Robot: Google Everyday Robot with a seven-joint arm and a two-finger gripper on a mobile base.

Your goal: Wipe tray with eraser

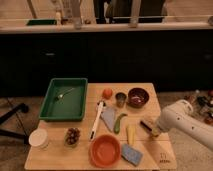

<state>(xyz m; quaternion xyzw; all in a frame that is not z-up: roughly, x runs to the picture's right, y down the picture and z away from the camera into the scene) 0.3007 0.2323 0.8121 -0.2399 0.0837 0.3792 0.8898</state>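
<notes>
The green tray (pixel 75 107) lies at the table's back left, with a small pale utensil (pixel 62 94) inside it. The eraser (pixel 145 123), a small dark block, is at my gripper, over the table's right side, in front of the dark red bowl (pixel 138 96). My gripper (pixel 153 131) comes in from the right on the white arm (pixel 180 120). It is low over the table, right at the eraser's near right end. The eraser moves with it. The gripper is far from the tray.
On the wooden table (pixel 55 157): an orange bowl (pixel 105 150), a blue-grey sponge (pixel 131 155), a yellow banana-like piece (pixel 130 134), a green vegetable (pixel 119 122), a white brush (pixel 97 120), an orange fruit (pixel 107 93), a metal cup (pixel 120 98), grapes (pixel 73 136) and a white cup (pixel 38 138).
</notes>
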